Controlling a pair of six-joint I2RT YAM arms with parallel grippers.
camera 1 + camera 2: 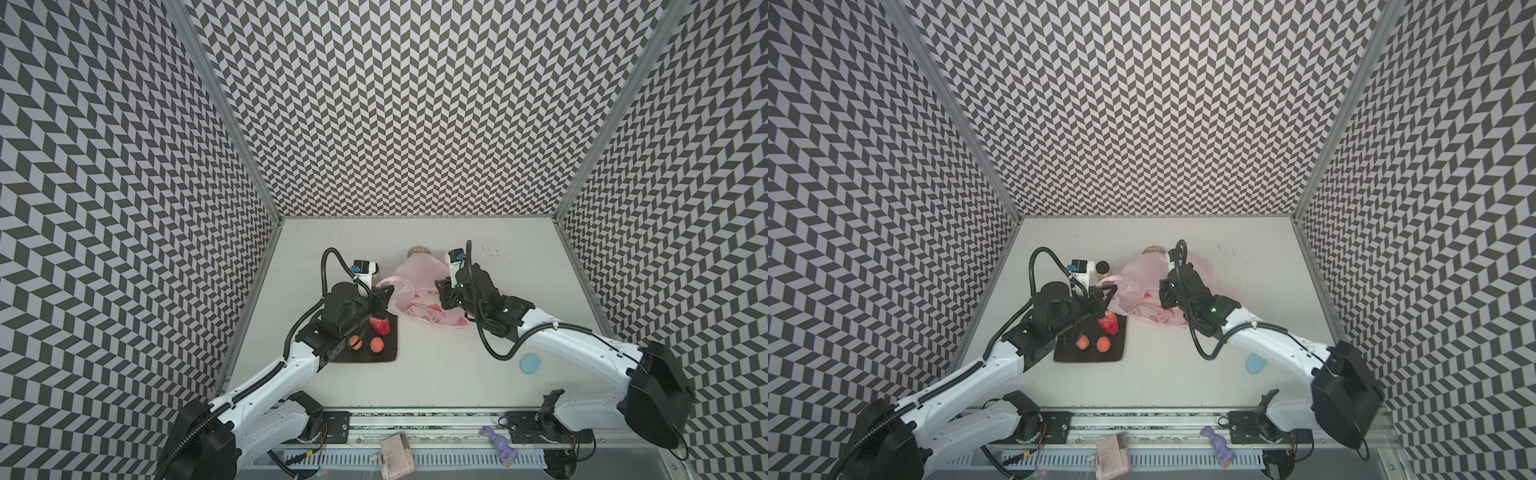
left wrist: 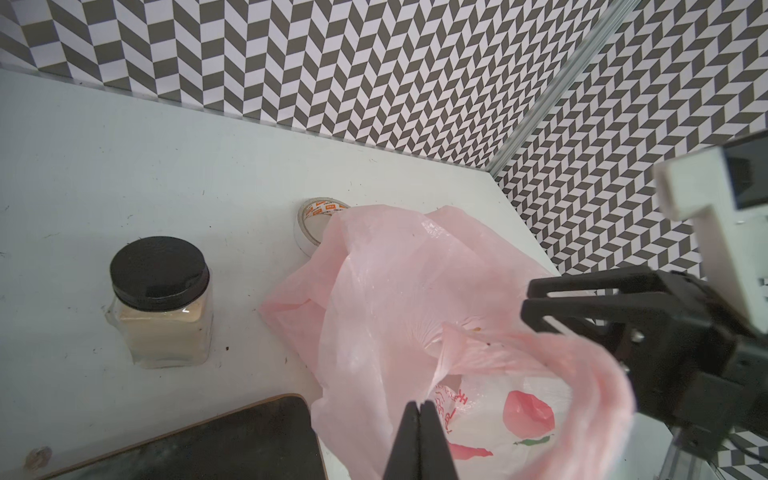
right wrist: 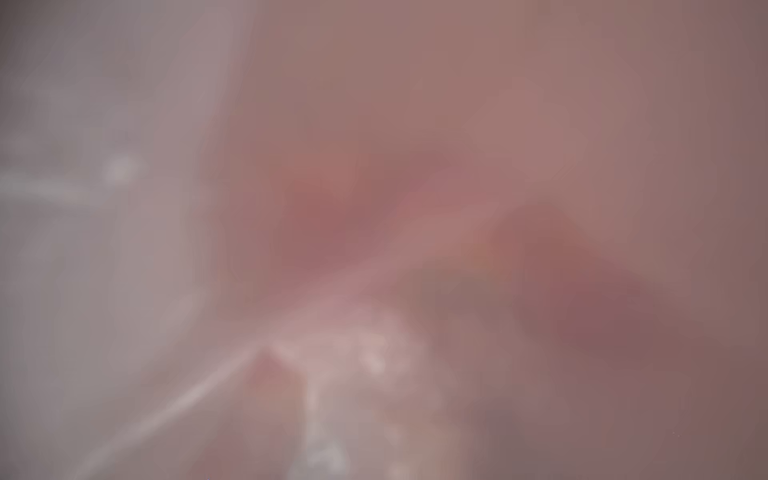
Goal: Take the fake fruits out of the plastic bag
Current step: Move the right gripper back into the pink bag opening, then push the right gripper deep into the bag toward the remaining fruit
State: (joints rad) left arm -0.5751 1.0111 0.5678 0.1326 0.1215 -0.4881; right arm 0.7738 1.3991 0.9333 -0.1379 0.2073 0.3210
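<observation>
Two peaches [image 1: 355, 342], one strawberry [image 1: 381, 325], one bag [image 1: 415, 278]

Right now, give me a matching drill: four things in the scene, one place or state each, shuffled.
Things:
1 strawberry
2 jar
3 tape roll
4 left gripper

Place or state:
A at the far edge of the plastic bag, partly covered by it
B shut on the plastic bag
C on the black tray
D black lid on

Pairs: 1-C, 2-D, 3-A, 4-B
</observation>
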